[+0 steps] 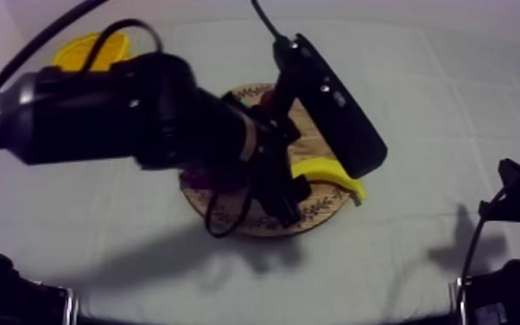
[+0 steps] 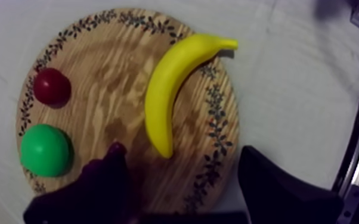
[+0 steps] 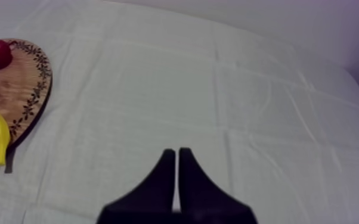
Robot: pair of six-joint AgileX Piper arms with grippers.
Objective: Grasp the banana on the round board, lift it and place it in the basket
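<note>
The banana (image 2: 169,89) lies on the round wooden board (image 2: 107,68) near the middle of the table (image 1: 419,78). It is on the part of the board that faces the table's right edge, and its stem end reaches just past the patterned rim. The left gripper (image 2: 182,154) hangs over the board with its fingers (image 2: 277,184) released and spread wide. The blunt end of the banana is below the fingertips, and they are not touching it. A small red fruit (image 2: 52,86) and a round green fruit (image 2: 45,149) sit apart from the banana on the other side of the board. The yellow basket (image 1: 78,52) stands near the far left corner of the table, partly behind the left arm. The right gripper (image 3: 177,154) is above bare cloth toward the table's right edge, well away from the board, its fingers clenched together on nothing.
</note>
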